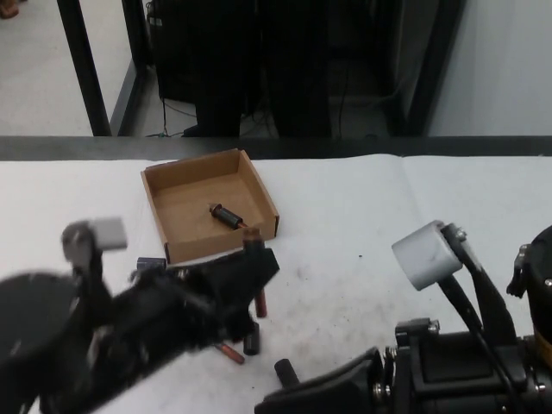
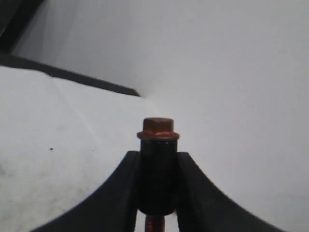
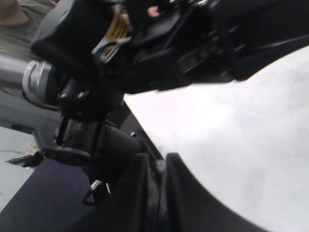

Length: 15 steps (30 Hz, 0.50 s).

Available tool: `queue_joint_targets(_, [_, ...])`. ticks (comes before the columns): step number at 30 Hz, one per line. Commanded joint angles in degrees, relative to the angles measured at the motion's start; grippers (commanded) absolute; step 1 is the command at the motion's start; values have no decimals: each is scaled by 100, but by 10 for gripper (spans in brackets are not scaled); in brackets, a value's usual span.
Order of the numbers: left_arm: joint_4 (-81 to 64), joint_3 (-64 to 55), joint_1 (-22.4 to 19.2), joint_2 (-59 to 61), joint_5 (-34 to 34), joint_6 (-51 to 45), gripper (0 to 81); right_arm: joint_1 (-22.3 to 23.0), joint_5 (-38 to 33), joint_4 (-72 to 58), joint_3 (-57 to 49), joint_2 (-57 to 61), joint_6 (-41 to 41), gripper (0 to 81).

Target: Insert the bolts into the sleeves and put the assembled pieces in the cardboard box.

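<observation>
My left gripper is shut on a black sleeve with a copper bolt through it, head on one side and thread on the other. In the high view this gripper hangs just in front of the cardboard box, which holds one assembled piece. A loose bolt and a loose sleeve lie on the table below the left arm. My right gripper is held high at the near edge, its fingers close together with nothing clearly between them.
White cloth covers the bench, with free room right of the box. A short black stub stands by the right arm's front end; I cannot tell whether it is a sleeve. The right wrist view looks across at the left arm.
</observation>
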Motion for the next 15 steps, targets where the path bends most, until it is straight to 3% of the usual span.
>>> queue_joint_targets(1, [1284,-603,406,-33,371,-3,8,-3,-339,140,-21,-39,4,3])
queue_joint_targets(8, [4877,-2409,1222,132,221,1127,8,-3,-349,1188,-21,-39,-8,2])
queue_joint_targets(15, [6395,-4067,1576,1179,41,1403,8,-3,-606,1130,-21,-39,-210,2])
